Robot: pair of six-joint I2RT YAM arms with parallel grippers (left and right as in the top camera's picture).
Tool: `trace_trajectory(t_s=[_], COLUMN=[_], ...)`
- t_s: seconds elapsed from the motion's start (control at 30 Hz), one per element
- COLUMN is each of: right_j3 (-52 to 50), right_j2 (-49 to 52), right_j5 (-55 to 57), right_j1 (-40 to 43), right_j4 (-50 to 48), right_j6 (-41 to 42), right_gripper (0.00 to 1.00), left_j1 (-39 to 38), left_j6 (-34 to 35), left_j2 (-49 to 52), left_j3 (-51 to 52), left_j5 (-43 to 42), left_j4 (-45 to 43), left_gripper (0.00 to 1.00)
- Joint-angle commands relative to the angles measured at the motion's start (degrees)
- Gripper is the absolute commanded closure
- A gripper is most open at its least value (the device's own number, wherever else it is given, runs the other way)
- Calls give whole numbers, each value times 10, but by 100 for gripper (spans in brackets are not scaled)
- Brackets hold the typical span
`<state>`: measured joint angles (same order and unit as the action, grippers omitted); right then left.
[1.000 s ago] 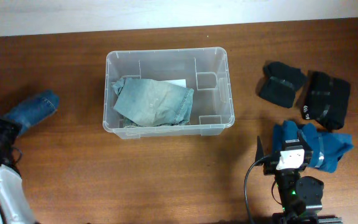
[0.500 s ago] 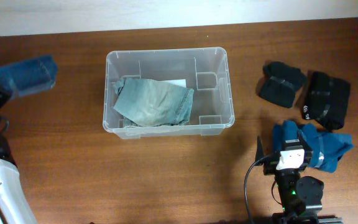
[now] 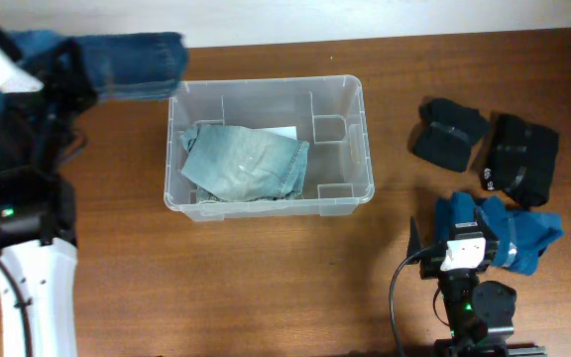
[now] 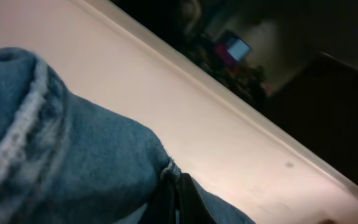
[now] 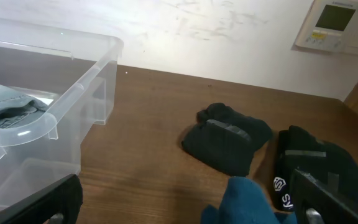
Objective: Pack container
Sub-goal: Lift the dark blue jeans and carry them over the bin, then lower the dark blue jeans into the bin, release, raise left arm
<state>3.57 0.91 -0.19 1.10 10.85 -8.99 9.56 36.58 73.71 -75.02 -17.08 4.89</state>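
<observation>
Most of white label (image 3: 286, 130) under pale jeans (image 3: 246, 167) in container (image 3: 266, 82); dark jeans (image 3: 132, 61) blurred.

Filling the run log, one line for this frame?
left gripper: shut on dark jeans, aloft by container rim | right gripper: open above blue cloth | container: light denim inside | table: two black bundles

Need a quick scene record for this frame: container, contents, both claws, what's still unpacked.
container: clear tub, no lid on it
inside: folded light denim garment, toward the left end
left claw: by the tub's far-left corner, holding dark blue denim aloft
right claw: open, above blue garment
unpacked: small black bundle, larger black bundle, blue garment, all right of the tub
</observation>
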Motion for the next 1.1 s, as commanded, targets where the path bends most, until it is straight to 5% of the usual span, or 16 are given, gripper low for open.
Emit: trace_trajectory(t_s=[0.0, 0.4, 0.57, 0.93, 1.0, 1.07], right_j3=[-4, -4, -4, -4, -4, -4], right_j2=[-4, -4, -4, -4, -4, -4], right_j5=[5, 5, 5, 5, 5, 5], right_j1=[5, 5, 5, 5, 5, 5], right_j4=[2, 1, 2, 2, 1, 2], right_j6=[3, 3, 3, 3, 3, 3], right_gripper=[2, 2, 2, 2, 2, 2], left_j1=[-67, -260, -283, -286, -287, -286], left_j6=[12, 33, 59, 58, 58, 48], left_j2=[13, 117, 141, 146, 146, 143], left_j3=[-35, -35, -35, -35, -35, -35], left_j5=[32, 157, 165, 184, 168, 106], left_j4=[-47, -81, -77, 75, 97, 119], left_gripper=[100, 99, 99, 99, 90, 54])
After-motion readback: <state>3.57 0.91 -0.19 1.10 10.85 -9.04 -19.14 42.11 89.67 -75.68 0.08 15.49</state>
